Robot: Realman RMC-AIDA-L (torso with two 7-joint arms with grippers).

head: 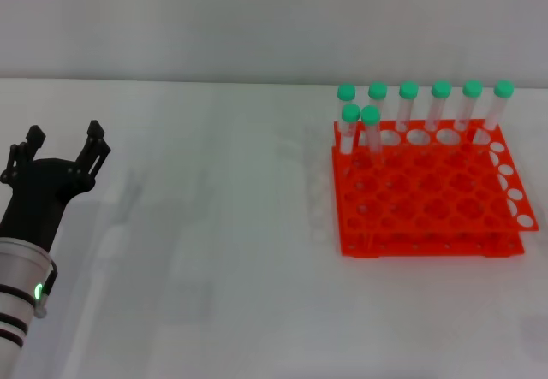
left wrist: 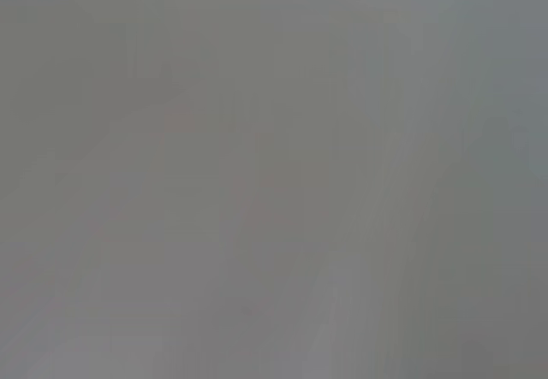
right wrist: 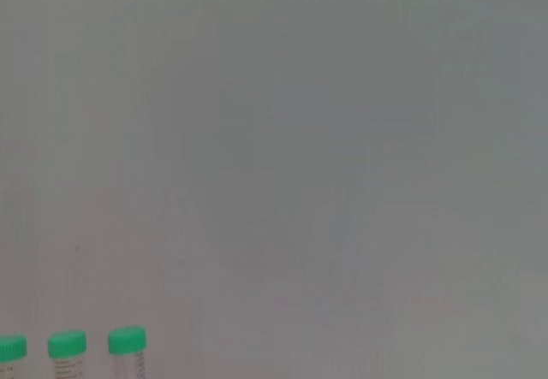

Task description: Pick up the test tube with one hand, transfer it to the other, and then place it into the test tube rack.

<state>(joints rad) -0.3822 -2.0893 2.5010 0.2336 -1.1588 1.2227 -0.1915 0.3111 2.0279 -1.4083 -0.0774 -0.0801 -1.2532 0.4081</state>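
The orange test tube rack (head: 428,199) stands on the white table at the right. Several green-capped clear tubes stand upright in it: a row along its far edge (head: 440,105) and two more at its far left corner (head: 370,131). I cannot tell which one is the task's test tube. No tube lies loose on the table. My left gripper (head: 65,133), black with a green ring light on its arm, hovers at the far left, open and empty, far from the rack. My right gripper is out of view. Three green caps (right wrist: 67,343) show in the right wrist view.
The white table (head: 214,251) stretches between my left gripper and the rack, with a pale wall behind it. The left wrist view shows only a blank grey surface.
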